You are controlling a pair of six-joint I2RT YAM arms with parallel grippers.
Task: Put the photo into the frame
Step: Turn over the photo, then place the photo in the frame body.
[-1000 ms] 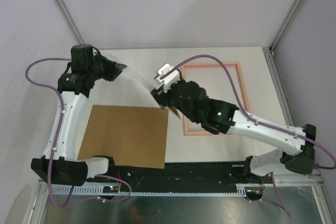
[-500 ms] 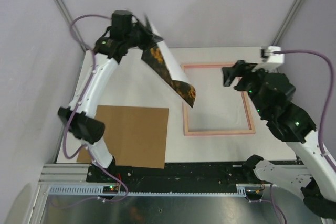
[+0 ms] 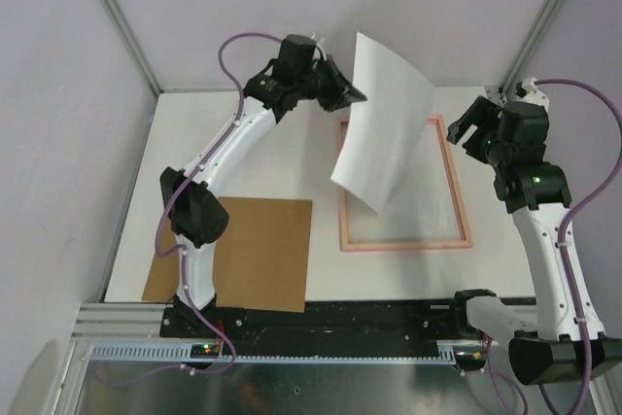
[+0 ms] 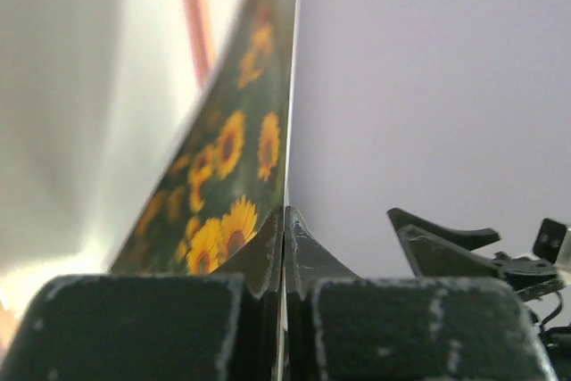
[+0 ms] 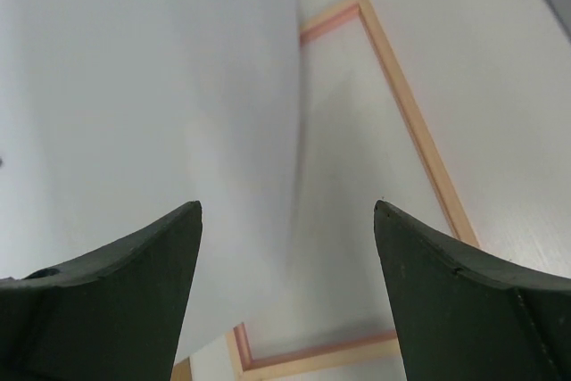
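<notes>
My left gripper (image 3: pixel 352 95) is shut on one edge of the photo (image 3: pixel 384 123) and holds it up in the air over the frame (image 3: pixel 403 244). From above, only the photo's blank white back shows. In the left wrist view the sunflower side of the photo (image 4: pixel 230 144) runs away from my closed left gripper (image 4: pixel 284 213), with a pink rail of the frame (image 4: pixel 194 15) beyond it. My right gripper (image 3: pixel 469 121) hangs open beside the frame's far right corner, holding nothing. Between my right gripper's (image 5: pixel 287 207) tips I see the photo's white back (image 5: pixel 134 86) and the frame (image 5: pixel 419 136) on the table.
A plain brown backing board (image 3: pixel 243 250) lies flat at the near left, in front of the left arm's base. The frame rests on the white tabletop (image 3: pixel 253 157) right of centre. Grey metal posts (image 3: pixel 117 21) stand at the back corners.
My left arm has swung right, carrying the photo over the frame and turning its white back upward. My right arm has drawn back to the right and opened wider.
</notes>
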